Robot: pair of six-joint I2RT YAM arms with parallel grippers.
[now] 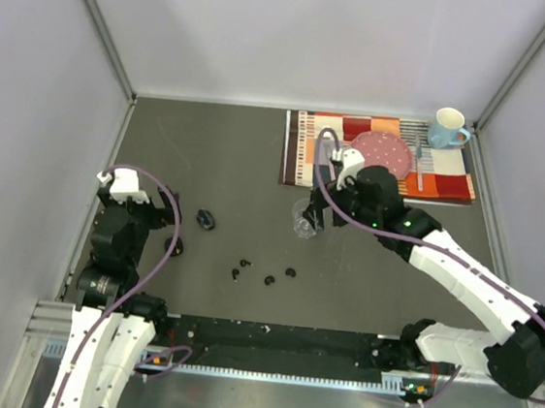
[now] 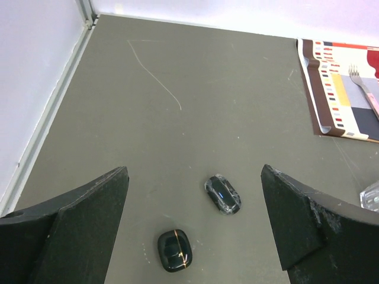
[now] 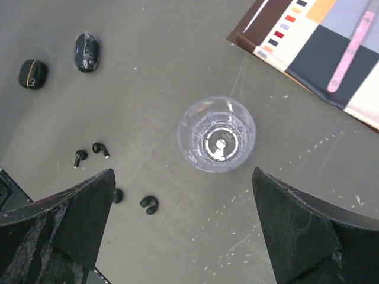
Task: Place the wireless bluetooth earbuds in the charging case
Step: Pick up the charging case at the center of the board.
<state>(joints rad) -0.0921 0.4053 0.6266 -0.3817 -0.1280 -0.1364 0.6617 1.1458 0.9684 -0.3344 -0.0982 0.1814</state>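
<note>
Both end effectors are fully open and hold nothing. My right end effector (image 3: 182, 174) hangs over the clear plastic cup (image 3: 217, 134), which stands upright on the dark grey desk (image 1: 219, 159) just off the corner of the striped placemat (image 3: 320, 56). My left end effector (image 2: 194, 171) hangs high at the left side of the desk.

Location of the task items: the four tiny glossy black bean-shaped earbuds (image 3: 149, 205) lie loose on the desk in a scattered group between the two arms, none in a case. The two charging cases lie to the left of them: the black oval case with a scuffed glossy lid (image 2: 223, 193) and, nearer the left arm, the black rounded-square case with a thin gold seam (image 2: 174, 250). Both lids appear shut.

Governing relation: from my right end effector, the earbuds lie toward the near edge and toward the left arm's side. In the right wrist view they sit at lower left, one just beside my finger (image 3: 71, 225). The right end effector is the nearer one to the earbuds. The left end effector is the nearer one to the cases, which lie directly ahead between its fingers.

Two earbuds show short stems pointing in different directions, so I judge that each pick needs its own wrist alignment. The heading of the other two is too small to read.
</note>
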